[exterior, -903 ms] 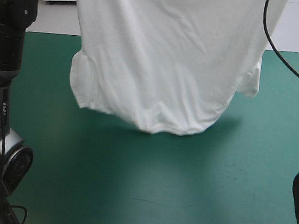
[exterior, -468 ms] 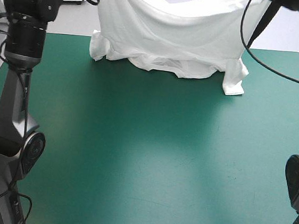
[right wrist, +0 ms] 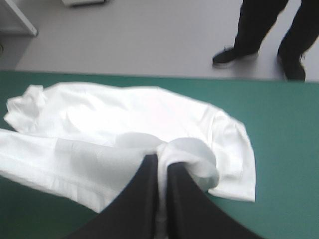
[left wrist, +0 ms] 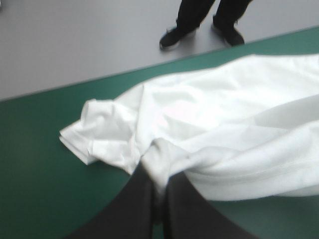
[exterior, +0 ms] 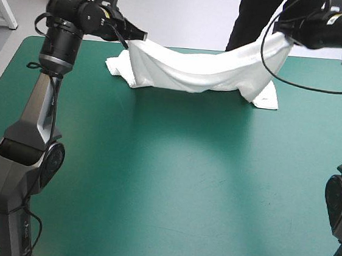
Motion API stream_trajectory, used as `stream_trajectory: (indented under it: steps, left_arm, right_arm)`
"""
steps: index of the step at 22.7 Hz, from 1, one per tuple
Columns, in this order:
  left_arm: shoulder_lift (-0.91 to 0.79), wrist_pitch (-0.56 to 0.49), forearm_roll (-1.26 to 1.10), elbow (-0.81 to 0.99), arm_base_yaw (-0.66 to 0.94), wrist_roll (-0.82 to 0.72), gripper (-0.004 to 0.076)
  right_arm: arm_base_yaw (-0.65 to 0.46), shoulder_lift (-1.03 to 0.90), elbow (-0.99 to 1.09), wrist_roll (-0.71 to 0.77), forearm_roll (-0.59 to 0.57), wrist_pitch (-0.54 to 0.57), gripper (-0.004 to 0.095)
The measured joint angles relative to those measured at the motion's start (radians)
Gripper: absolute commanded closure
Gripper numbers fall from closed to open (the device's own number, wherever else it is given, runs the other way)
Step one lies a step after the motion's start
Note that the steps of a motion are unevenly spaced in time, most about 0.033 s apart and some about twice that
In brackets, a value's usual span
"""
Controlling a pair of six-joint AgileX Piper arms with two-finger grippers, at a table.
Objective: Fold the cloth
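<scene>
Most of the teal-green table cover (exterior: 171, 183) lies bare on the robot's side, and the white short-sleeved fabric T-shirt (exterior: 195, 72) sits only along the far edge. Its lower part rests there on the cover in soft folds, bunched toward the far-left and lying flatter toward the far-right. Above it, the left gripper (left wrist: 159, 175) of two black fin-shaped fingers pinches one gathered corner. The right gripper (right wrist: 162, 163) is clamped on the opposite corner, so the cloth sags between them like a hammock. Held wide apart and raised, the pair likely keep the shirt stretched so it can be laid out flat for folding.
</scene>
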Motion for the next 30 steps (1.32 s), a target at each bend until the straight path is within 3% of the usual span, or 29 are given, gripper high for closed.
stream_trajectory:
  steps: [4, 5, 10, 14, 19, 25, 30]
  left_arm:
    - [0.011, 0.0, 0.001, 0.141, 0.0, -0.035, 0.0746]
    - [-0.006, -0.001, 0.0, 0.245, 0.0, -0.035, 0.0746]
    - [-0.106, -0.009, -0.001, 0.57, 0.0, -0.046, 0.0746]
    - [-0.301, -0.127, -0.055, 0.957, 0.0, -0.042, 0.0746]
    - [-0.539, -0.181, -0.081, 1.358, 0.0, -0.013, 0.0746]
    - [-0.789, -0.134, -0.154, 1.64, 0.0, 0.005, 0.0746]
    - [-0.926, -0.092, -0.18, 1.745, -0.001, 0.005, 0.0746]
  right_arm:
    - [0.006, -0.055, 0.299, 0.0, -0.023, 0.0, 0.0906]
    - [0.007, -0.089, 0.454, 0.0, -0.037, 0.0, 0.0906]
    - [0.007, -0.167, 0.742, -0.012, -0.042, -0.013, 0.0907]
    - [0.008, -0.257, 0.99, -0.033, -0.042, -0.058, 0.0906]
    - [0.008, -0.415, 1.275, -0.048, -0.042, -0.09, 0.0906]
    - [0.05, -0.623, 1.48, -0.049, -0.046, -0.05, 0.0906]
    - [0.072, -0.713, 1.553, -0.018, -0.069, -0.036, 0.0906]
